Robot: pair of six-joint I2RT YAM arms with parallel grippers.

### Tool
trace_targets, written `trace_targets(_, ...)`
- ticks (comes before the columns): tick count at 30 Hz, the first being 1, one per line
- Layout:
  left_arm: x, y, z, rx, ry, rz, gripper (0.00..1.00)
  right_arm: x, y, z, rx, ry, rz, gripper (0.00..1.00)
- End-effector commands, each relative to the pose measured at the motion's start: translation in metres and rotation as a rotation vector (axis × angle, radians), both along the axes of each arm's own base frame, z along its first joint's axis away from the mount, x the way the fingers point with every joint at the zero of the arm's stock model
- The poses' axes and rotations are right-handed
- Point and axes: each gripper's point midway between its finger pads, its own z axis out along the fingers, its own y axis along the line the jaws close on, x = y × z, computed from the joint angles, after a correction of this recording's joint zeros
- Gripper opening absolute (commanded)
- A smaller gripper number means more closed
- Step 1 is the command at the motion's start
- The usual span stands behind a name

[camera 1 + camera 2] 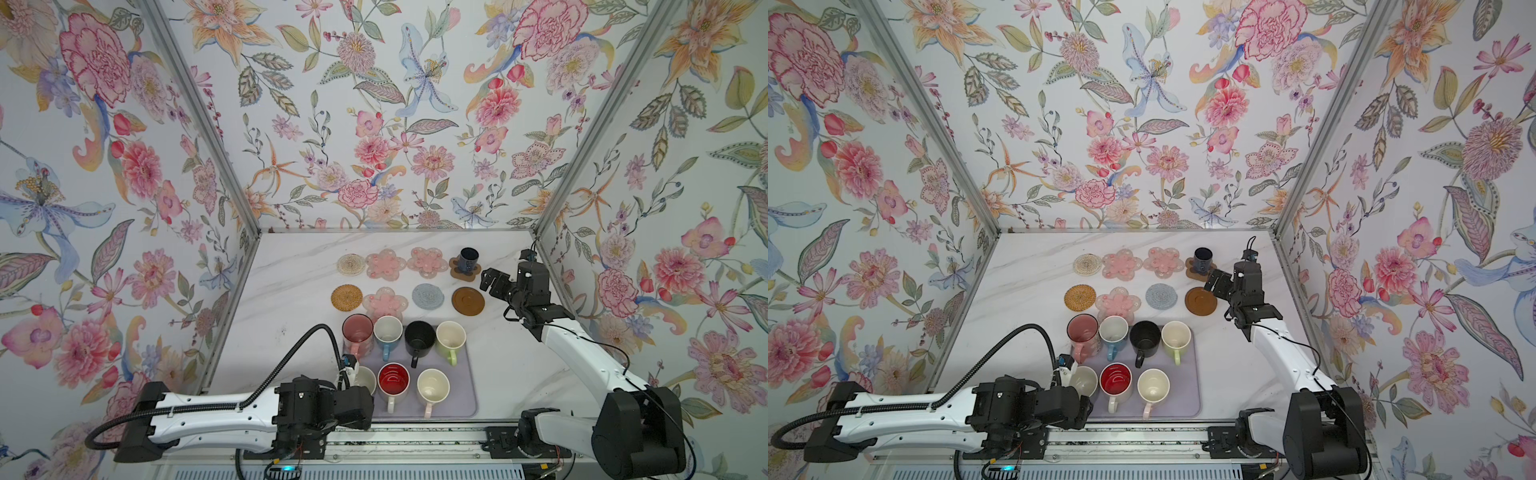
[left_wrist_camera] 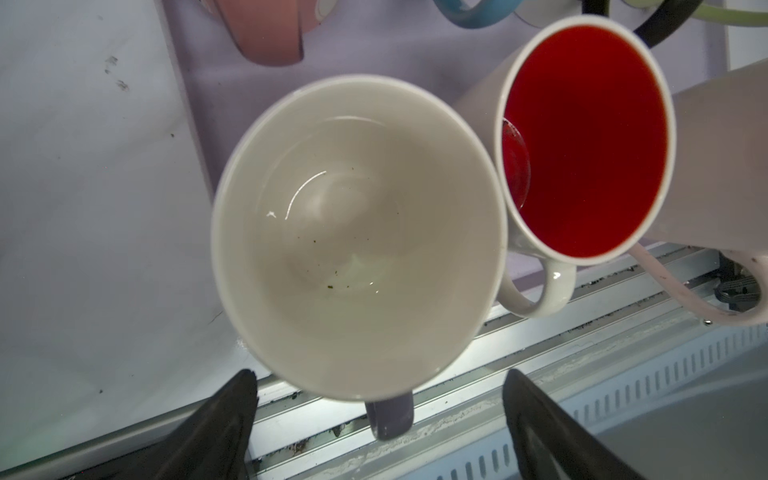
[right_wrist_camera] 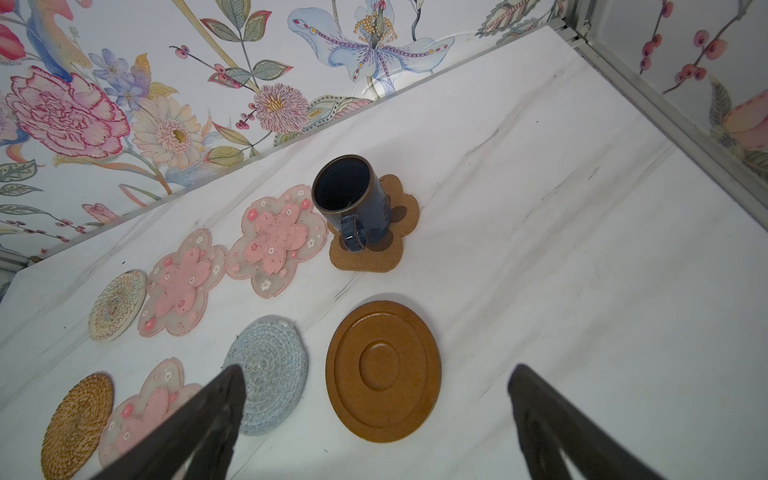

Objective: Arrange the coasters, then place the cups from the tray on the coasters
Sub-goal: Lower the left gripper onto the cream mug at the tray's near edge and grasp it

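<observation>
Several coasters lie in two rows on the marble. A small navy cup [image 1: 468, 258] stands on the brown paw coaster [image 1: 456, 269] beside the wooden disc [image 1: 468, 301]. The lavender tray [image 1: 466, 388] holds pink [image 1: 357, 330], blue [image 1: 387, 330], black [image 1: 419, 336], green [image 1: 451, 334], red-inside [image 1: 393, 380] and cream [image 1: 433, 385] cups. My left gripper [image 2: 380, 374] is open over the lavender cup [image 2: 357, 237]; its handle [image 2: 390, 417] lies between the jaws, untouched. My right gripper [image 3: 378, 368] hangs open and holds nothing, above the wooden disc [image 3: 382, 370].
Floral walls close in the table at the back and on both sides. A metal rail [image 1: 415, 444] runs along the front edge, just in front of the tray. The front pink flower coaster [image 1: 384, 302] lies close to the pink and blue cups.
</observation>
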Motion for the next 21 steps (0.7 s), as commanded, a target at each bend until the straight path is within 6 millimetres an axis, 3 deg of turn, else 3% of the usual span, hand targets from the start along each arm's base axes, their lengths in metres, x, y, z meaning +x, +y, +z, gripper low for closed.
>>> trace_targets(1,-0.002,-0.001,-0.008,0.017,0.005,-0.001,0.88,0.001,0.004,0.001,0.01,0.005,0.008,0.99)
trace_targets(21,0.005,0.013,-0.024,0.16,-0.025,0.039,0.55,0.003,0.008,-0.001,0.026,0.005,0.026,0.99)
